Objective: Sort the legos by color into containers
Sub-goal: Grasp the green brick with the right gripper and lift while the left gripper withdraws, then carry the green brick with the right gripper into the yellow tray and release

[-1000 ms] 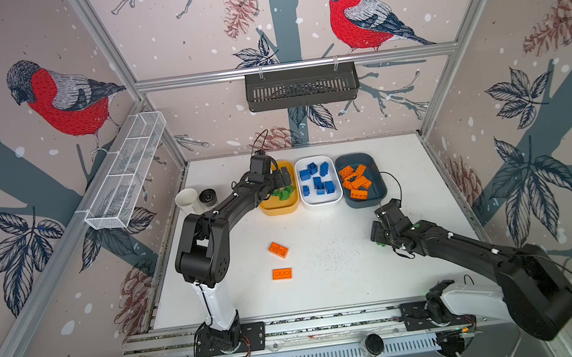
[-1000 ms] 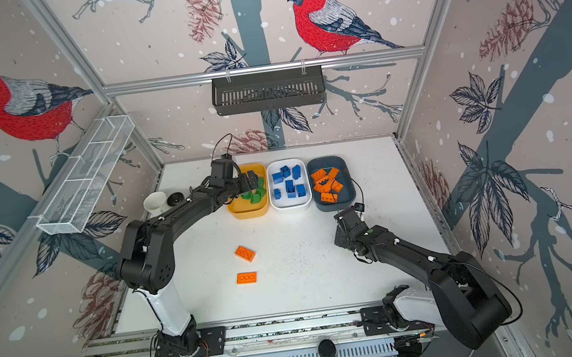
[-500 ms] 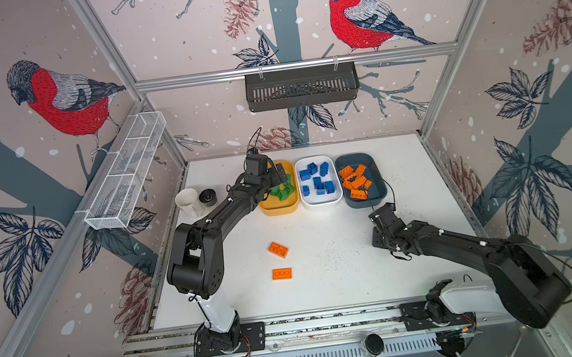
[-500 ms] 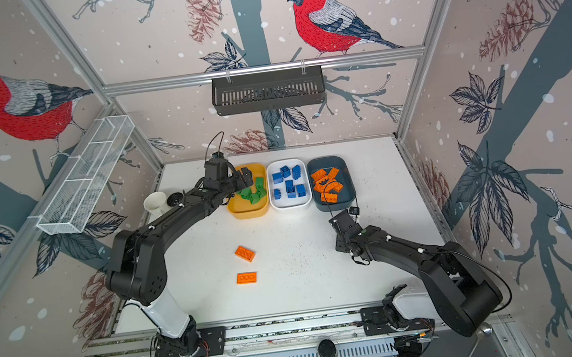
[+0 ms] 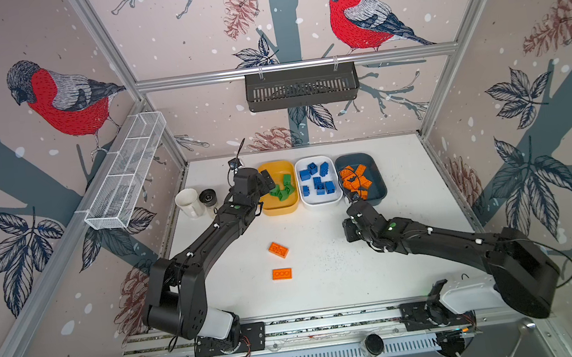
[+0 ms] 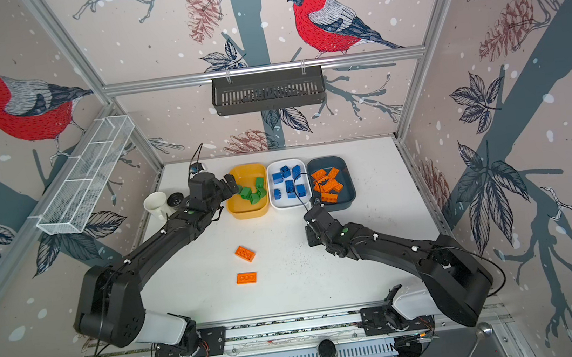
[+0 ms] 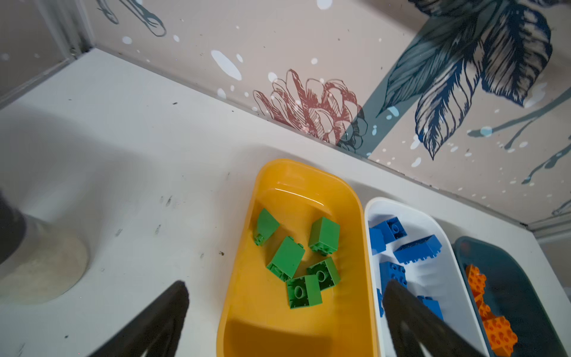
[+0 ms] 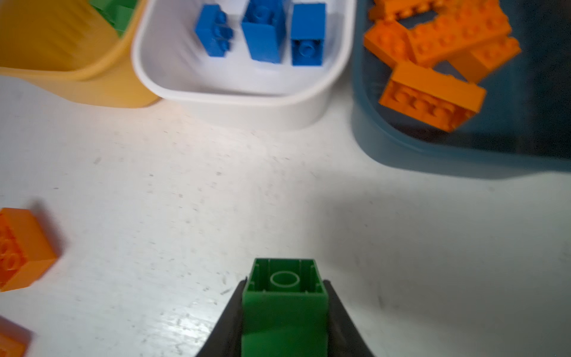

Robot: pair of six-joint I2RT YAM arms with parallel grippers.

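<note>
Mid-sort, the right gripper (image 8: 285, 282) is clamped on a green brick (image 8: 284, 312) in front of the white tub (image 8: 247, 106) and likely must next carry it across to the yellow tub (image 5: 280, 209) by the back edge of the bench (image 5: 326, 292), where the left gripper (image 7: 287, 283) hangs wide open.

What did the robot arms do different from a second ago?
The right gripper snapped shut on a green brick. The left gripper, open all along, pulled back a little over the yellow tub. The two loose orange bricks, the white tub and the teal tub stayed put.
</note>
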